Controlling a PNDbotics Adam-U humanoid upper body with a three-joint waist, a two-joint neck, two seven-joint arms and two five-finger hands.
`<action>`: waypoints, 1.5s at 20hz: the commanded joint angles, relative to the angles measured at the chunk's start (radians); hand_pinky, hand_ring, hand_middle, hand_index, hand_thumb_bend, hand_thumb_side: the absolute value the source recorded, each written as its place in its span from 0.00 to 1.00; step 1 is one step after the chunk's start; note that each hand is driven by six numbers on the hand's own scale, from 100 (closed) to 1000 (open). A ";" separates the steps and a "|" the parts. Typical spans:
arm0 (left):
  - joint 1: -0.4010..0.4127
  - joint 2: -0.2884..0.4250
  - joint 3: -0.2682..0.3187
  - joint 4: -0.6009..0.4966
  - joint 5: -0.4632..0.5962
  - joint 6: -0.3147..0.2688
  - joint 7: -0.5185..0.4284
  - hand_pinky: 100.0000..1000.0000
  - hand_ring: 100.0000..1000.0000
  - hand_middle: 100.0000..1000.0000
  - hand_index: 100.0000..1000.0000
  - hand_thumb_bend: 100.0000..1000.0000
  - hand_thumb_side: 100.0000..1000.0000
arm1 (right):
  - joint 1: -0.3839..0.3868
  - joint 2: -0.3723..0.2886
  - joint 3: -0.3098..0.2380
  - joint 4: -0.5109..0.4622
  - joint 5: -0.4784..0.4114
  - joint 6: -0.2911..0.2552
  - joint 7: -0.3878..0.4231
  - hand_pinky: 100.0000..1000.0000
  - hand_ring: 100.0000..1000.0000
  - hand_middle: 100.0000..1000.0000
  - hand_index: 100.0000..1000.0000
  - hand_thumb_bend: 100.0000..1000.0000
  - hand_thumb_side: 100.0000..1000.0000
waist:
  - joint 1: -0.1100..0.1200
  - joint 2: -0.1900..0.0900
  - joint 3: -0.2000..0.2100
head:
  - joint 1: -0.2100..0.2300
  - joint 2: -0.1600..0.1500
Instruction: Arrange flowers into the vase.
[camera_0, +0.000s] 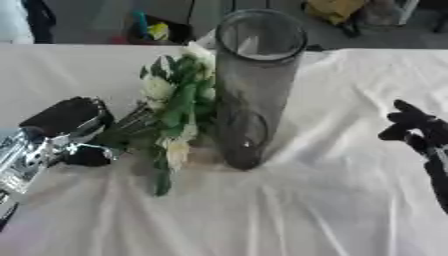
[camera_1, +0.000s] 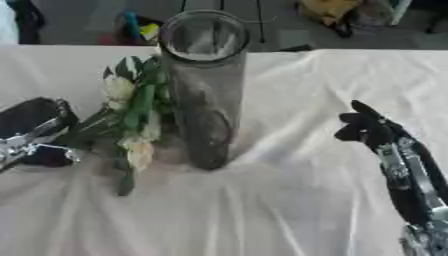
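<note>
Left eye view: our left hand (camera_0: 74, 131), at nine o'clock, has its fingers curled round the white-and-green flower bunch (camera_0: 178, 107), leaning beside the tall clear glass vase (camera_0: 254, 85). Nothing sits inside yet. Our right hand (camera_1: 367, 127) idles at three o'clock, fingers relaxed.

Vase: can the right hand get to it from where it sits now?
Probably yes. The right hand hangs to the vase's right with only bare white tablecloth between them. The flowers and the left hand are on the vase's other side.
</note>
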 joint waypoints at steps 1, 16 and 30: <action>-0.013 0.038 0.028 -0.030 0.039 0.004 0.014 0.00 0.00 0.00 0.03 0.00 0.34 | -0.001 -0.007 -0.005 -0.020 -0.003 -0.001 0.001 0.68 1.00 0.50 0.75 0.00 0.99 | 0.005 -0.011 0.000 | -0.004 0.001; -0.013 0.071 0.103 -0.095 0.110 0.078 0.041 0.00 0.00 0.00 0.01 0.00 0.22 | 0.002 -0.008 -0.009 -0.020 -0.006 -0.005 -0.007 0.68 1.00 0.50 0.75 0.00 0.99 | 0.001 -0.014 0.002 | -0.018 0.003; -0.026 0.066 0.200 -0.159 0.288 0.176 0.135 0.00 0.00 0.00 0.01 0.00 0.35 | 0.006 -0.005 -0.014 -0.020 -0.005 -0.006 -0.016 0.68 1.00 0.50 0.75 0.00 0.99 | -0.003 -0.018 0.003 | -0.036 -0.009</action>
